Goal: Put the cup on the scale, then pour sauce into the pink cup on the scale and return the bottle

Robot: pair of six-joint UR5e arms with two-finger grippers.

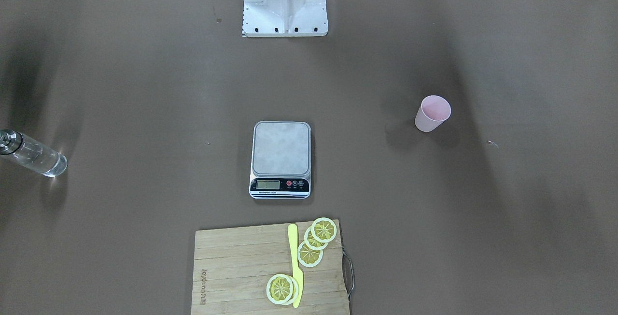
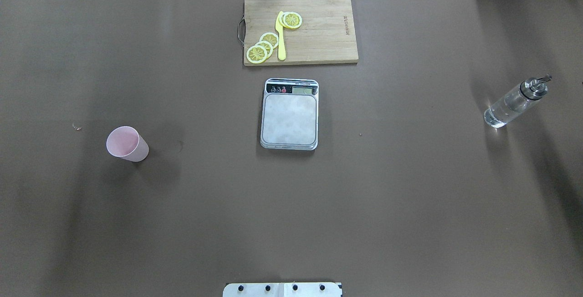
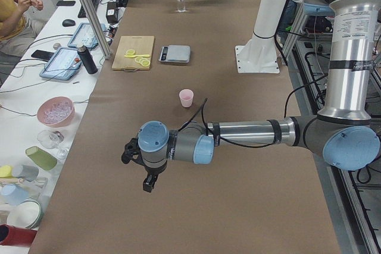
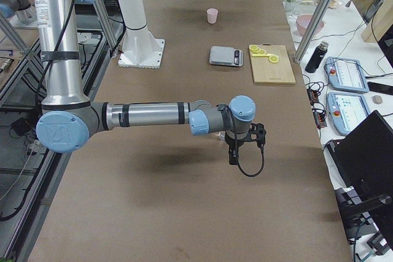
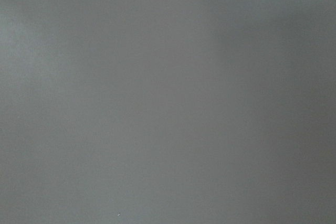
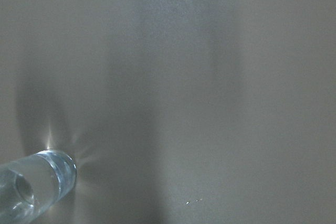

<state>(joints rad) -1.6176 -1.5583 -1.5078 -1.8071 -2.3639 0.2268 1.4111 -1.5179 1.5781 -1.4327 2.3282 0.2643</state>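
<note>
Brown table (image 2: 410, 197): cup (image 3: 186, 97) upright, well apart from left tool (image 3: 149, 182); bottle (image 6: 31, 187) near right tool (image 4: 233, 156); cannot tell either's spread.

Left gripper (image 3: 148, 182) and right gripper (image 4: 233, 155) hang pointing down.

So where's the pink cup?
In the overhead view, the pink cup stands upright on the robot's left side, well apart from the scale in the middle.

Brown table (image 2: 410, 197), pink cup (image 2: 127, 144), scale (image 2: 289, 115), bottle (image 2: 512, 104), cutting board (image 2: 319, 37)
</note>
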